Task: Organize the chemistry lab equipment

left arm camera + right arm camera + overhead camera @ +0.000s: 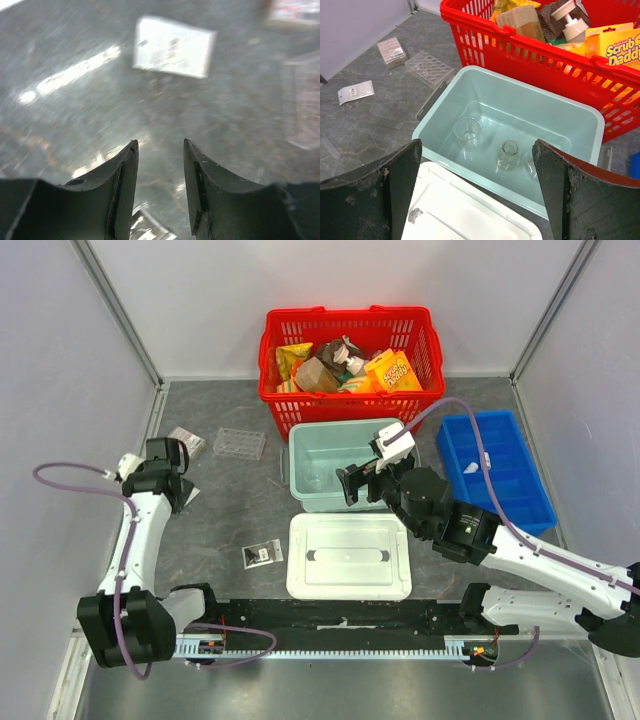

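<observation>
The pale green bin [300, 455] holds a clear glass beaker [467, 132] and a small clear flask [507, 154]; a third glass piece beside them is partly hidden. My right gripper [352, 483] is open and empty above the bin's near rim, also in the right wrist view [476, 142]. The clear well plate [240, 444] lies on the table at the left, beside a small brownish packet [187, 440]. A flat packet with a dark insert [262, 555] lies left of the white lid. My left gripper [168, 452] is open and empty low over the table [160, 145], a white packet [172, 47] ahead of it.
The red basket [270, 350] with snack packs stands behind the bin. The white lid [350, 555] lies in front of the bin. A blue compartment tray [520, 490] at the right holds a small white piece [470, 468]. Grey walls enclose the table.
</observation>
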Controlling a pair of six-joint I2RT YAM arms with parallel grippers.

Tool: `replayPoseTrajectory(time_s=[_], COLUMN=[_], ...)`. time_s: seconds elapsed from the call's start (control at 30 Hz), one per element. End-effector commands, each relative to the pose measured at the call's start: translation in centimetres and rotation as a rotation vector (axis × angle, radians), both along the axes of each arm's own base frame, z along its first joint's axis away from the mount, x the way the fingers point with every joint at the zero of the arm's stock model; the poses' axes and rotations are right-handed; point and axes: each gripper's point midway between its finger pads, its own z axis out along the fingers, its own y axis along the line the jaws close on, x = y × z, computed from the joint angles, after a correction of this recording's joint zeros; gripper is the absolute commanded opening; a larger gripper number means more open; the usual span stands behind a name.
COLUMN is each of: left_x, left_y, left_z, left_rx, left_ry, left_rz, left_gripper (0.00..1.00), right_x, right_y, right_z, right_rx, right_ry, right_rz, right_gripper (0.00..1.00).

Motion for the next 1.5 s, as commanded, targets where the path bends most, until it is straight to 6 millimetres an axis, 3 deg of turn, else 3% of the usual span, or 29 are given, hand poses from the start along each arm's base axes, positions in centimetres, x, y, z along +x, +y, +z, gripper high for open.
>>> replayPoseTrajectory(time_s=[0.0,0.23,0.33,0.43,0.67,1.03,1.3,1.47], left_x=[-5.9,-8.4,-10.2,-10.6,-10.0,-10.4,-9.8,-9.4], left_y=[-0.6,-3.3,-3.9,-4.2,-4.2,-5.1,-5.4,-5.5], left_z=[-4.5,-8.8,-10.6,-11.8,-11.6,-13.6,-14.0,-13.4], left_rx=[-0.155,-0.299,-0.32,-0.336,-0.344,-0.384,-0.387,-0.374], left_ry=[0.184,0.294,0.378,0.401,0.365,0.432,0.421,0.403], left_rz=[0.217,0.261,0.301,0.312,0.336,0.349,0.295,0.241], left_gripper=[0.47,0.51,0.5,0.5,0.48,0.45,0.3,0.27], right_x=[-0.6,-0.8,-0.7,-0.8,-0.8,-1.0,-1.0,-1.2], right_y=[0.1,0.2,0.2,0.2,-0.2,-0.6,-0.8,-0.4], right_z=[0.3,0.2,0.1,0.2,0.4,0.8,0.7,1.0], right_rx=[-0.001,-0.009,-0.012,-0.01,-0.005,0.009,0.008,0.025], right_ry=[-0.017,-0.036,-0.038,-0.039,-0.047,-0.053,-0.053,-0.046], right_rz=[0.047,0.072,0.07,0.07,0.065,0.062,0.053,0.07], right_gripper=[0.98,0.98,0.98,0.98,0.98,0.98,0.98,0.98])
